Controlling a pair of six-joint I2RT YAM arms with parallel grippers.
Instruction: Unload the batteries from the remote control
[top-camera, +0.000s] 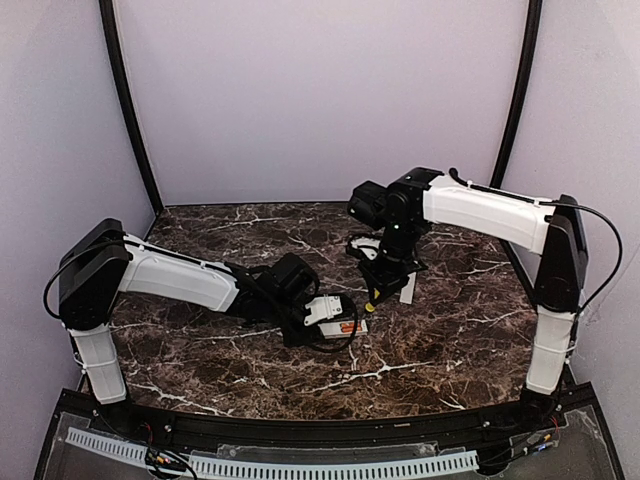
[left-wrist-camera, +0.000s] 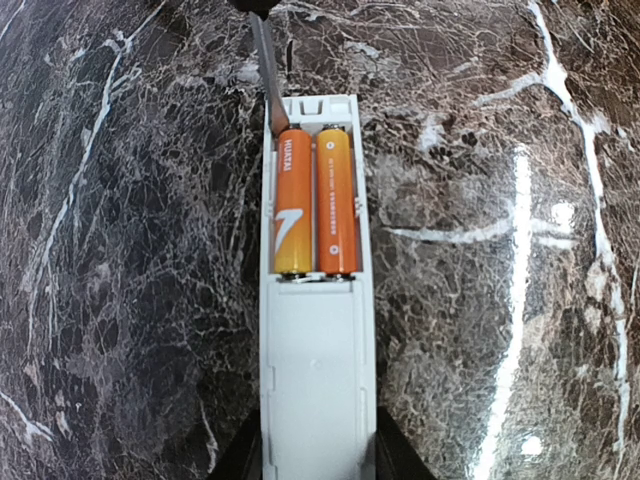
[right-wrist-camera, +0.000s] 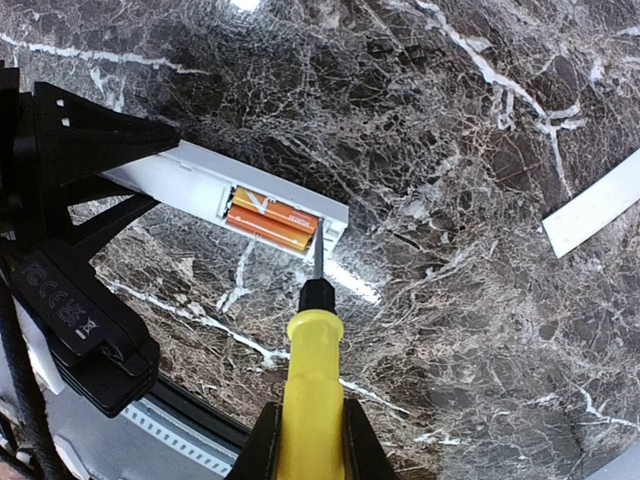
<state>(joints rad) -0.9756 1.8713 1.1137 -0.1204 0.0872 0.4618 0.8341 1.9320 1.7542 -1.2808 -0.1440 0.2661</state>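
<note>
Yellow-handled screwdriver (right-wrist-camera: 312, 380) clamped in right gripper (right-wrist-camera: 310, 445); tip set in remote control (right-wrist-camera: 190, 172) bay at batteries (right-wrist-camera: 272, 220) end; cover strip (right-wrist-camera: 597, 213) well apart from remote control.

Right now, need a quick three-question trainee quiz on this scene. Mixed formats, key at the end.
1. True or false: both batteries lie inside the remote control.
2. What does the right gripper hold? A) a battery B) the screwdriver C) nothing
3. Short answer: which gripper holds the remote control?

Key: 1 true; 2 B; 3 the left gripper.
</note>
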